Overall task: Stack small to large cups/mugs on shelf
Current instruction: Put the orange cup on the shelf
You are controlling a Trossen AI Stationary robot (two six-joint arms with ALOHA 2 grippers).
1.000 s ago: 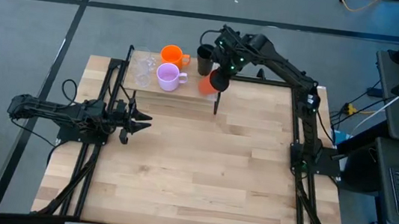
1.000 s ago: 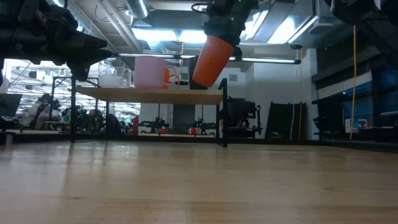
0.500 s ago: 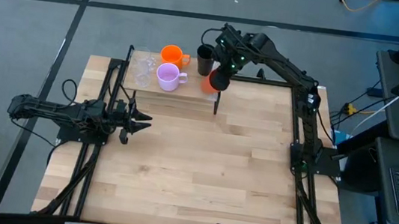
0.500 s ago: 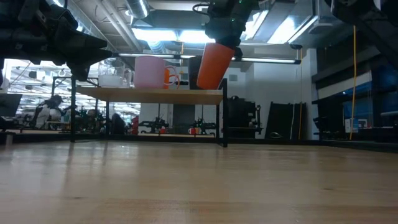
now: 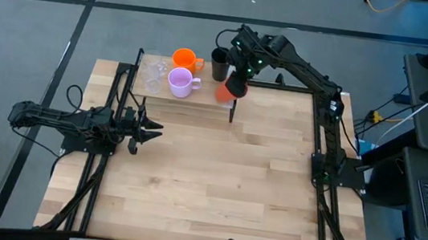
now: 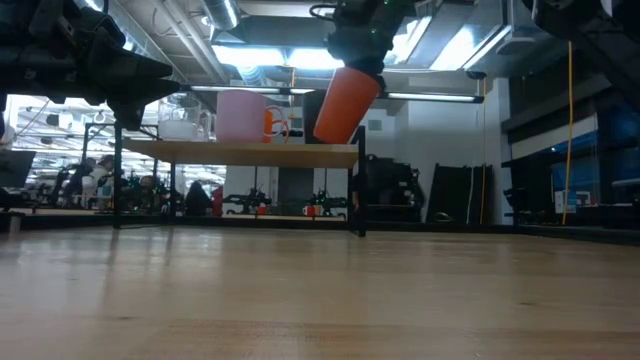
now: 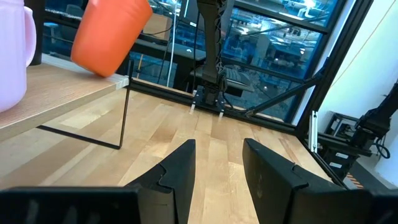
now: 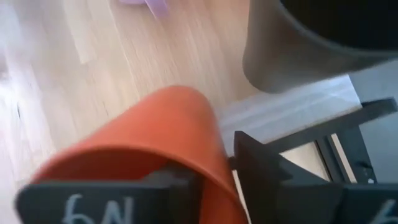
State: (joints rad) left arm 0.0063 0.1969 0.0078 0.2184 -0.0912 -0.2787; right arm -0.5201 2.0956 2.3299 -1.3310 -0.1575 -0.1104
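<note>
My right gripper (image 5: 237, 82) is over the right end of the shelf (image 5: 200, 102), opening a little around the wall of the red-orange cup (image 6: 338, 105), which slants with its base just above the shelf top. On the shelf stand two clear glasses (image 5: 153, 73), the lilac mug (image 5: 179, 81), the orange mug (image 5: 184, 58) and the black tumbler (image 5: 219, 62). My left gripper (image 7: 217, 146) waits open and level by the table's left edge, with nothing between its fingers. My right gripper is loosening on the red-orange cup at its rim end (image 8: 214, 180); one finger (image 8: 93, 199) covers the mouth and the other (image 8: 292, 180) lies along the outside wall. The fingers slant steeply down. The cup is tilted, base down; whether its base (image 6: 322, 137) touches the shelf I cannot tell.
The black tumbler (image 8: 298, 43) stands right beside the red-orange cup on the shelf's far right corner. The shelf's thin black legs (image 6: 360, 190) rise from the wooden table (image 5: 215, 185), whose broad near part is bare wood.
The red-orange cup has sunk a little toward the shelf top in my right gripper. Its tilt swung nearer upright and then back to a slant. My left arm has kept still.
</note>
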